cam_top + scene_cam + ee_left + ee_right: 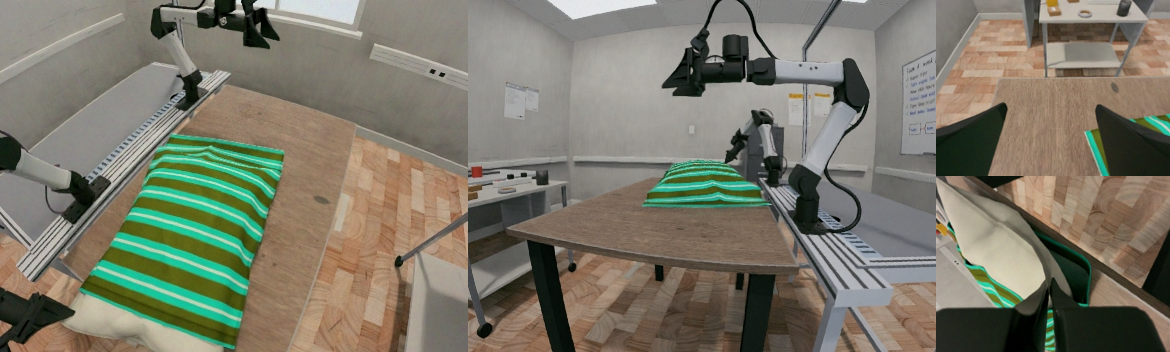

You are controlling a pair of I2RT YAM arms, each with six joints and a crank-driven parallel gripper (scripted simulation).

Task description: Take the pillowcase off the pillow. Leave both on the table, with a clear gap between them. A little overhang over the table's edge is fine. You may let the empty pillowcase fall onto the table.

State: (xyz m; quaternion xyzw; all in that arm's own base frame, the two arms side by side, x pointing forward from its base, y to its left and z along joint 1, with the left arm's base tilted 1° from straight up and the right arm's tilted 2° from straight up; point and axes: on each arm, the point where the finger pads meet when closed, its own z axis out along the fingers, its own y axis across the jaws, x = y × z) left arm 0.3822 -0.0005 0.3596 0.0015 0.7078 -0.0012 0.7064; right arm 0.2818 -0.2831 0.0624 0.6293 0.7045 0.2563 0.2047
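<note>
The pillowcase (190, 220) (708, 180) (1160, 123) (1003, 294), olive with teal and white stripes, lies lengthwise on the table and covers most of the pillow. Its far end looks flat and wrinkled. The cream pillow (120, 322) (1003, 247) sticks out of the open mouth at the near end in the top view, apparently past the table's edge. My right gripper (73, 313) (726, 161) (1050, 279) is shut on the pillow's exposed corner, with the cloth drawn into a ridge at the fingertips. My left gripper (274, 43) (668, 91) (1051, 105) is open and empty, high above the far end.
The brown table (310, 165) (668, 235) (1042, 126) (1109, 290) has a rail (140, 142) (838, 265) with both arm bases along one long side. A side table (548, 192) (1093, 16) with small objects stands beyond the opposite side.
</note>
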